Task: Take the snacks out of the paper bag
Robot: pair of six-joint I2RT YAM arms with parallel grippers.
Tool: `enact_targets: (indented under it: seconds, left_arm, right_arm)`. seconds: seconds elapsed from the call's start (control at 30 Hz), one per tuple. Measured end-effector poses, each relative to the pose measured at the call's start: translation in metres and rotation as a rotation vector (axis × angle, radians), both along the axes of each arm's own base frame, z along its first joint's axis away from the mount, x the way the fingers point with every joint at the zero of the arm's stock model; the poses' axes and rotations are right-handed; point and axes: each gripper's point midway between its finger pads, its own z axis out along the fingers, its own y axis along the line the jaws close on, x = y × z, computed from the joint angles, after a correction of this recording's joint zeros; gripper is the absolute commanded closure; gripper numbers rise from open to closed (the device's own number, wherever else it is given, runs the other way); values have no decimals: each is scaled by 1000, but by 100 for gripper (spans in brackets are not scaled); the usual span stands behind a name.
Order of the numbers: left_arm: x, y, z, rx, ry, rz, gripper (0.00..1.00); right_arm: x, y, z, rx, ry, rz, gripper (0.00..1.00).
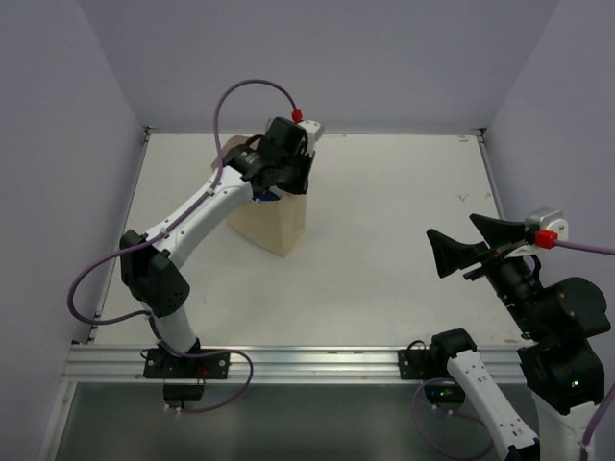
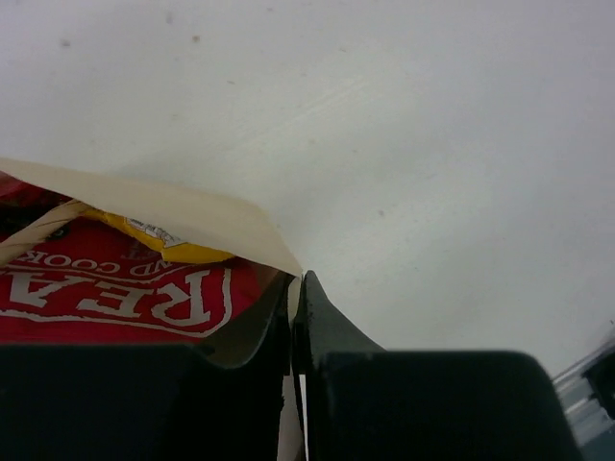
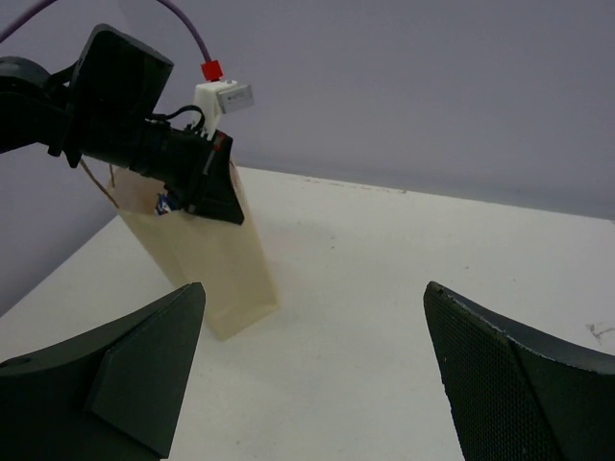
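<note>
The tan paper bag (image 1: 276, 226) stands upright at the table's back left. My left gripper (image 1: 279, 187) is at its mouth, shut on the bag's top rim (image 2: 202, 219); one finger is inside and one outside. Inside the bag the left wrist view shows the red-magenta pouch (image 2: 115, 298) with white letters, the small yellow bar (image 2: 168, 245) on it and a cord handle (image 2: 29, 235). A bit of blue packet (image 1: 267, 198) shows at the mouth. The other snacks are hidden. My right gripper (image 1: 452, 230) is open and empty, well to the right of the bag (image 3: 216, 264).
The white table (image 1: 384, 259) has grey walls on three sides. A metal rail (image 1: 288, 360) runs along the near edge, where both arm bases are bolted. The left arm's purple cable (image 1: 245, 91) loops above the bag.
</note>
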Motion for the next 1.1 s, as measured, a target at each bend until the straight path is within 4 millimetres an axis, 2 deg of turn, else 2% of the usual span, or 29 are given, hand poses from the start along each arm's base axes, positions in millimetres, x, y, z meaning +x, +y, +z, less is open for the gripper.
enact_targets:
  seconds: [0.13,0.23,0.27,0.33,0.37,0.4,0.5,0.6,0.7,0.87,1.0,1.1]
  left_arm:
    - [-45,-62,-3,-18,19,-144,85]
    - [-78,-93,-3,-28,30,-228,74]
    - [-85,-98,-3,-31,33,-246,65]
    - [-99,-109,-3,-40,42,-277,55]
    - [-103,-112,-3,-45,48,-282,44]
    - [-104,-113,-3,-47,50,-283,38]
    - [-102,-111,-1,-48,46,-263,19]
    - [-97,-108,9,-51,23,-237,1]
    - [-89,-107,33,-74,-24,-211,0]
    - [-74,-101,93,-166,-140,-173,0]
    - [-59,-69,128,-215,-208,-99,0]
    - [-48,-35,149,-239,-262,-22,0]
  right_arm:
    - [1,-2,0,0,0,-11,1]
    - [1,-2,-1,-4,0,-10,1]
    - [2,-1,-2,-6,2,-10,1]
    - [4,-1,-5,-14,9,-9,1]
    - [6,0,-6,-17,15,-7,1]
    - [8,1,-7,-22,23,-4,1]
    - [21,8,-9,-36,73,17,1]
    - [44,17,-7,-49,145,36,1]
    - [69,28,-13,-47,229,54,1]
    - [102,45,-33,-27,373,81,1]
    - [122,67,-47,-32,463,114,1]
    - [129,92,-56,-56,515,157,2]
